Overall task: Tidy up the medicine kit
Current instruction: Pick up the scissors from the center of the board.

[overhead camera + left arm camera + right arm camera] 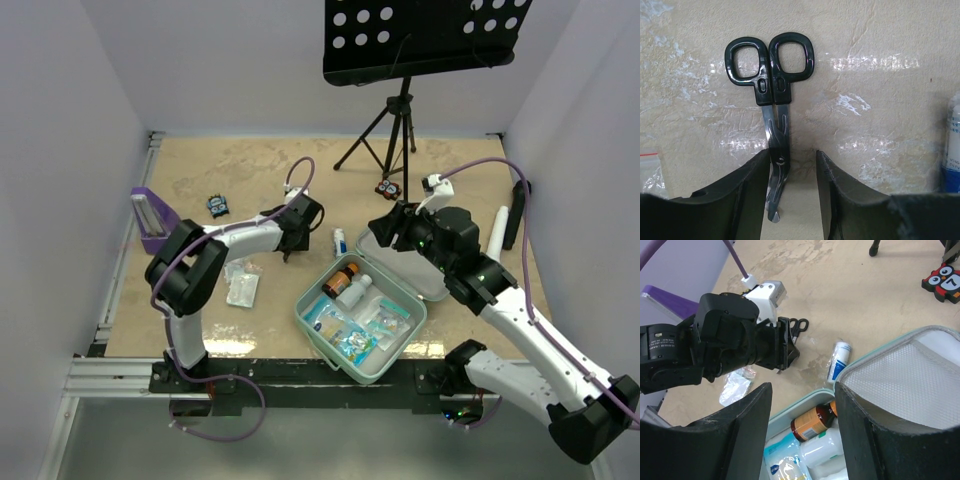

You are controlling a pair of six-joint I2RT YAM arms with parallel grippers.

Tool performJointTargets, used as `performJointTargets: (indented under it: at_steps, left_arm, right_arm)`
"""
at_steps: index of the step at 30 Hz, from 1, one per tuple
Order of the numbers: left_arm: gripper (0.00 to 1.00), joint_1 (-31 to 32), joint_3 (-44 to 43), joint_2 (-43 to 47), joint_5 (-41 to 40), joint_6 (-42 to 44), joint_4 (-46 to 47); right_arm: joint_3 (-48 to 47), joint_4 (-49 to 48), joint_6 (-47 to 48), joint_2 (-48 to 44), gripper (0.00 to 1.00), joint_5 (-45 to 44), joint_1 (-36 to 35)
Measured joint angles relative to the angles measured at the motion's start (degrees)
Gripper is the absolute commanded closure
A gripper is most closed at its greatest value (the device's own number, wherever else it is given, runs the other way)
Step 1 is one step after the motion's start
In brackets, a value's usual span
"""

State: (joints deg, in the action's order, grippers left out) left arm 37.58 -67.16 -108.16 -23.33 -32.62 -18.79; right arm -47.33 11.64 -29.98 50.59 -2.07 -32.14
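The mint-green medicine kit [303, 312] lies open at the front centre, its lid [432, 285] folded back to the right. Inside are an amber bottle [340, 279], a white bottle [355, 292] and several sachets [350, 335]. Black-handled scissors [771, 75] lie closed on the table. My left gripper [792, 155] is open and low over them, with the blades between its fingers, close to the left one. It sits left of the kit in the top view [290, 245]. My right gripper [802, 387] is open and empty, hovering over the kit's back edge [388, 228].
A white and blue tube [340, 241] lies between the left gripper and the kit. A clear plastic bag [242, 288] lies to the left. A purple stand [152, 220] is at the far left. A music stand tripod [395, 130] and owl cards [388, 188] are behind.
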Motion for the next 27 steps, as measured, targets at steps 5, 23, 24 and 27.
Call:
performJointTargets:
  at_steps: [5, 23, 24, 27]
  left_arm:
    - [0.46, -0.9, 0.2, 0.0, 1.2, -0.9, 0.5]
    - [0.53, -2.1, 3.4, 1.5, 3.1, -1.9, 4.9]
    - [0.53, -2.2, 3.5, 1.6, 3.3, -2.1, 5.1]
    - [0.55, -2.5, 4.1, 2.0, 3.7, -2.3, 5.7]
  right_arm:
    - [0.0, 0.0, 0.0, -0.2, 0.43, -0.1, 0.0]
    - [0.0, 0.0, 0.0, -0.9, 0.42, -0.2, 0.0]
    - [0.0, 0.1, 0.0, -0.9, 0.43, -0.2, 0.0]
    - [0.0, 0.1, 0.0, -0.9, 0.43, -0.2, 0.0]
